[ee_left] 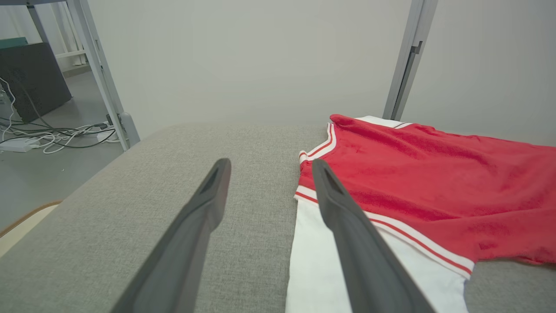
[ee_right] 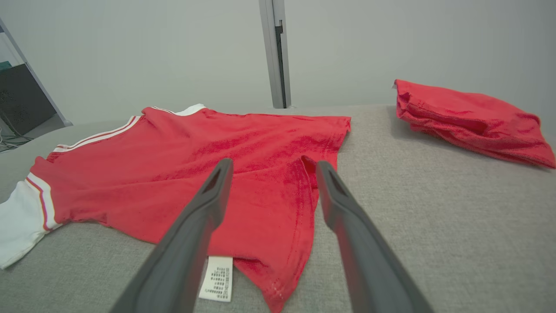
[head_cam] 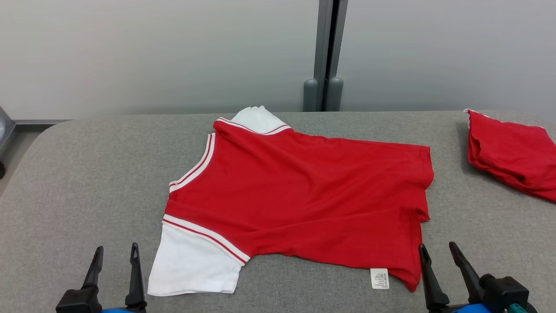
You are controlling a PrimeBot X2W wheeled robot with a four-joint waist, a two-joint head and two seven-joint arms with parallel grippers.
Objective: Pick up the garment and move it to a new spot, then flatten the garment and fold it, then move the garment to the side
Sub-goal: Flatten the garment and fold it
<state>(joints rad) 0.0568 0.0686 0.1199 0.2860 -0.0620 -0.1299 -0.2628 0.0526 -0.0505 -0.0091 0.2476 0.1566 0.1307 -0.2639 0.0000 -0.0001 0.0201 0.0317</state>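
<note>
Left hand (head_cam: 117, 246) and right hand (head_cam: 436, 244) hover low, fingers parted, seemingly empty.

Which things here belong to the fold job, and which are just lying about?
Job:
red-and-white shirt, spread out
left hand, open
right hand, open

Lying about:
second red garment, far right
floor cables

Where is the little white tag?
In the head view, the tag lies at the near edge of the shirt, just left of the right gripper.

A pale grey wall (head_cam: 152, 52) with a metal post (head_cam: 325, 43) stands behind the far edge of the surface (head_cam: 87, 174); cables (ee_left: 65, 132) lie on the grey floor (ee_left: 39, 182).
</note>
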